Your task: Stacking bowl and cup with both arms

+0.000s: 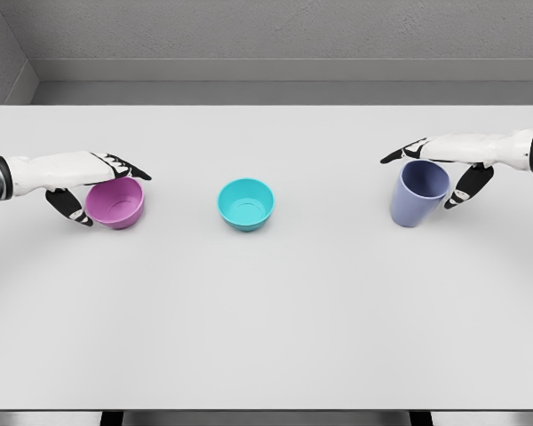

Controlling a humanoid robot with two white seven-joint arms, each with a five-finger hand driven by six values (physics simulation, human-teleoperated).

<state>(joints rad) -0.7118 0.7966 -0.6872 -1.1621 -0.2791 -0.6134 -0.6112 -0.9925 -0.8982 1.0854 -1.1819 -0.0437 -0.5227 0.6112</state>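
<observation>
A pink bowl (117,204) sits at the left of the white table (266,328), its opening tipped slightly toward me. My left hand (104,189) brackets it: black fingers (129,168) lie along its far rim and the thumb (71,207) is beside its outer left wall. At the right stands a blue-purple cup (417,195), leaning a little. My right hand (425,181) is open around it the same way, fingers (401,154) across the far rim and thumb (466,186) just off its right side. A teal bowl (246,204) rests upright in the middle, touched by neither hand.
A grey wall (266,35) runs behind the table's far edge. The table's front edge (266,410) crosses the bottom of the view. Bare tabletop lies between the teal bowl and each hand, and across the whole near half.
</observation>
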